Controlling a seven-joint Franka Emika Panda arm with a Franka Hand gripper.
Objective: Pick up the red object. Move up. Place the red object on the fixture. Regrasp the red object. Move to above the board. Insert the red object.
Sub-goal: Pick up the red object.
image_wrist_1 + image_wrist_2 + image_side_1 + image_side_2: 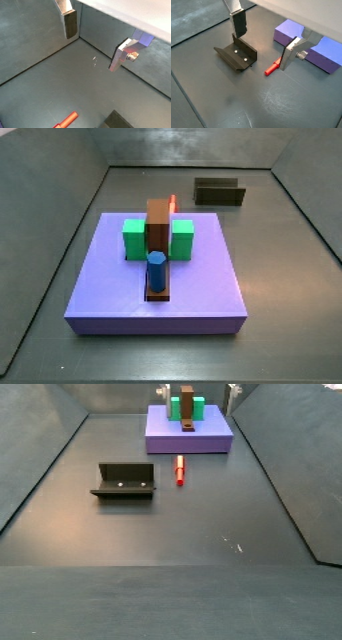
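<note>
The red object (272, 67) is a slim red peg lying flat on the dark floor, between the fixture (236, 55) and the purple board (308, 44). A side view shows the red object (181, 471) just in front of the board (214, 439), with the fixture (124, 480) beside it. My gripper (263, 52) hangs open above the floor, past the peg's tip, with nothing between its fingers (240, 22). In a wrist view the gripper (92, 52) is high over bare floor and the red object (67, 120) lies far below.
The board (201, 293) carries green blocks (134, 238), a tall brown block (159, 228) and a blue peg (156, 271). Behind it show the red object's tip (173, 203) and the fixture (219, 192). Sloping grey walls (40, 464) enclose the floor.
</note>
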